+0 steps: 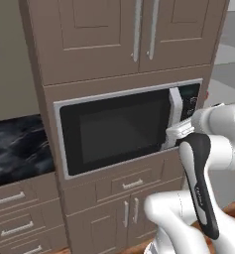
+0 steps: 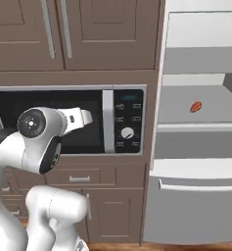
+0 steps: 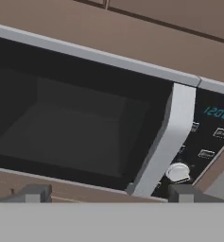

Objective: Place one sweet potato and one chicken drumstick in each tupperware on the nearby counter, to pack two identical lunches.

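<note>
My gripper is open with nothing between its fingertips. It is held up in front of the shut microwave, close to the door's vertical silver handle. In the left base view the hand sits right by that handle. A small orange-red piece that looks like a sweet potato lies on a shelf of the open fridge to the right. The black marble counter is at the left. The tupperwares and the chicken drumstick are out of view.
The microwave is built into a tall taupe cabinet column with doors above and drawers below. Its control panel with a dial is right of the handle. The fridge's lower drawer is shut.
</note>
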Robot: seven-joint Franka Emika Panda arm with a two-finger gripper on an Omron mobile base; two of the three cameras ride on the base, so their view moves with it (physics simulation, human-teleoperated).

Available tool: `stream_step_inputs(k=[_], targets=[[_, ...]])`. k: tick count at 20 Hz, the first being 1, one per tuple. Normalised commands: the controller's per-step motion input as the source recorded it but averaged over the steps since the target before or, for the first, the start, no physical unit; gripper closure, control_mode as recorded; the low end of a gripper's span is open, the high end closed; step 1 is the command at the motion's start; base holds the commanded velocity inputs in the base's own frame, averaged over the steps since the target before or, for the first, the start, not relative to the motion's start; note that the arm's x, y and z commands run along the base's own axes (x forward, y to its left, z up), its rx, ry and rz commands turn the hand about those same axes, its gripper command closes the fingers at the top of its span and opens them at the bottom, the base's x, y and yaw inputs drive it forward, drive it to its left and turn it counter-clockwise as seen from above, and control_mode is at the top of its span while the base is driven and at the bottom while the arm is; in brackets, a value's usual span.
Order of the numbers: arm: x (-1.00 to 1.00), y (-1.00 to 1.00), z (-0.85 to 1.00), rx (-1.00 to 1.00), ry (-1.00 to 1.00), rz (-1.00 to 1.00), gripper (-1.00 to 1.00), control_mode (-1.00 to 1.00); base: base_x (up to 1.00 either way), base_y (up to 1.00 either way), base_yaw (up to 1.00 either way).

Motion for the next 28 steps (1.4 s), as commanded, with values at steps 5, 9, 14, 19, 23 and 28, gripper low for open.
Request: stream_step_inputs(k=[5,9,14,19,23,28], targets=[[0.00,0.00,0.00,0.00,0.00,0.00,-1.00,1.00,0.12,-1.00,0.00],[0.00,0.00,0.00,0.00,0.00,0.00,-1.00,1.00,0.11,-1.00,0.00],[0.00,0.00,0.00,0.00,0.00,0.00,-1.00,1.00,0.18,-0.98,0.00],[0.00,0.00,0.00,0.00,0.00,0.00,-1.00,1.00,0.52,-0.30,0.09],[0.00,0.00,0.00,0.00,0.00,0.00,-1.00,1.00,0.59,-0.08,0.16],[0.00,0.00,0.00,0.00,0.00,0.00,-1.00,1.00,0.23,-0.20,0.00]])
